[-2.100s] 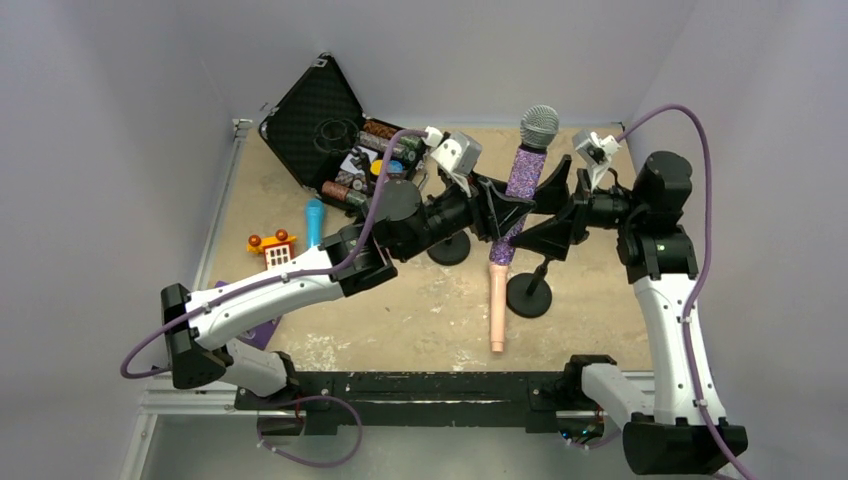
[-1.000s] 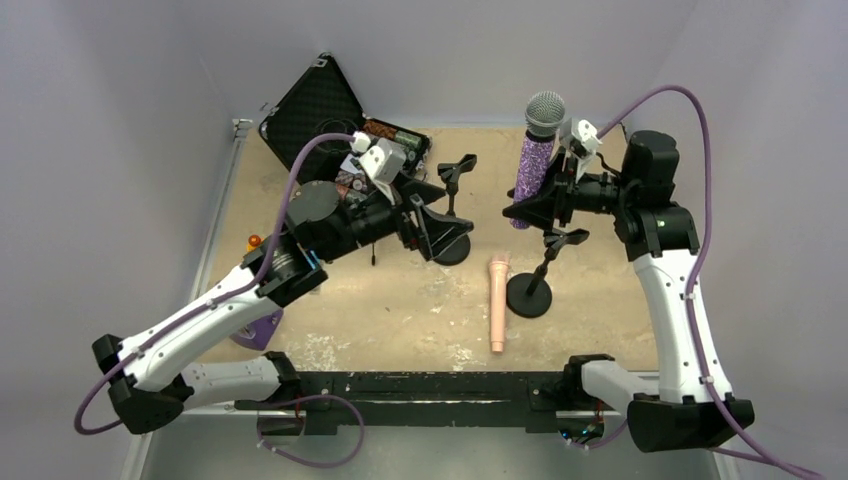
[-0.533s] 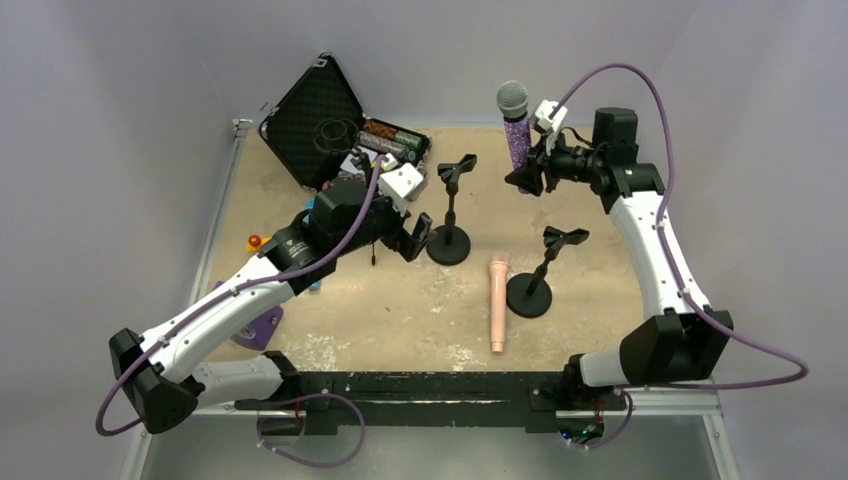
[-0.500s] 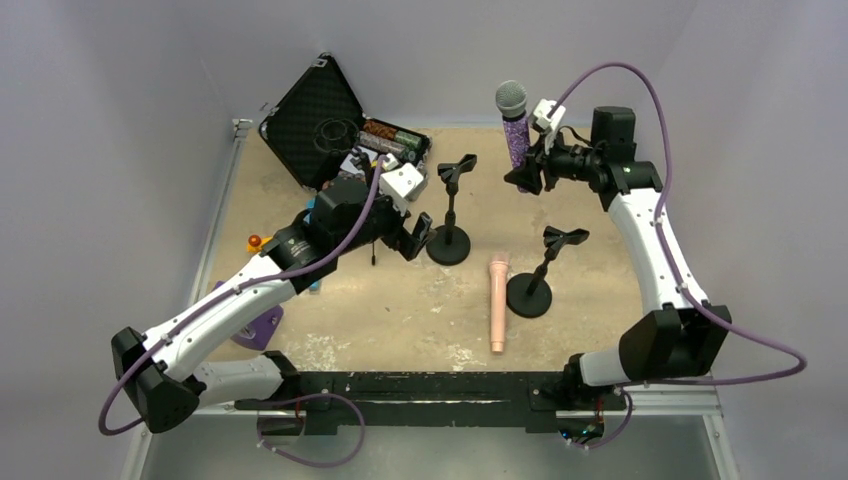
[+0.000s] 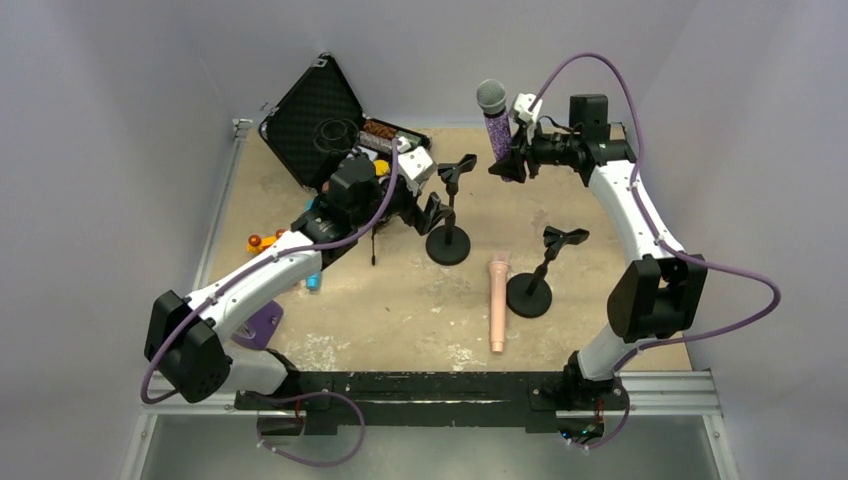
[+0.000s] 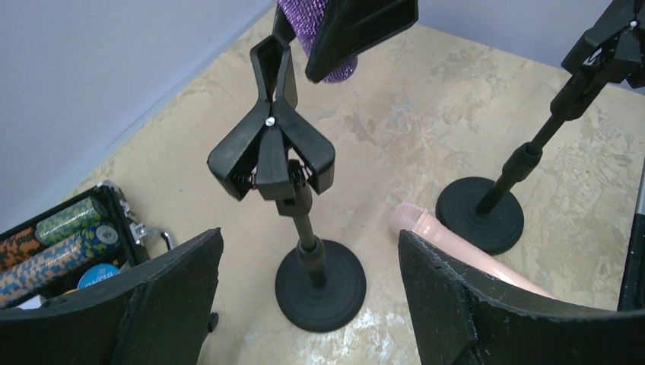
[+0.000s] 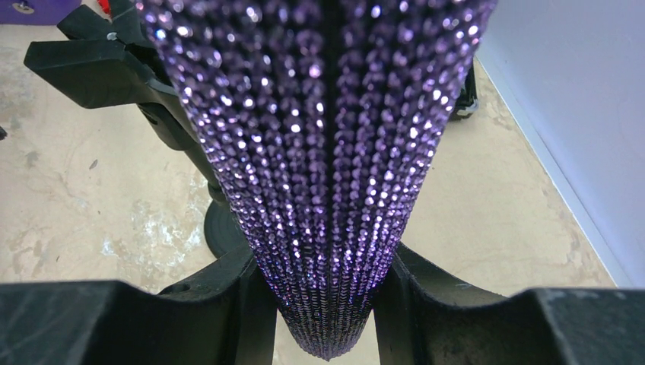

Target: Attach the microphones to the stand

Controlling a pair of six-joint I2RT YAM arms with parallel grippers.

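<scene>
Gripping purple microphone (image 5: 496, 130) with right end effector (image 5: 510, 160): fingers (image 7: 228, 312) pinched on the tapered lower body, mesh head up, roughly upright, off the table (image 5: 400, 320) near its 12 o'clock edge. Sitting at about 1 o'clock of the left stand (image 5: 450, 225) clip, not seated in it. From left wrist view, purple tail just past the clip's upper prong; cannot tell whether touching.

Holding left end effector (image 5: 432, 208) spread wide, nothing between the fingers, at 10 o'clock of the left stand base. In wrist view, pole lined up between both fingers, no contact visible.

Peach-pink microphone (image 5: 497, 305): flat on the table, head toward 12 o'clock, just beside the right stand (image 5: 528, 295) base at its 9 o'clock.

Blue microphone (image 5: 313, 283): only a tip showing from under the left forearm, around 9 o'clock of the table.

Open black case (image 5: 315, 120) at the 11 o'clock corner, lid tilted up, rolls of chips inside.
</scene>
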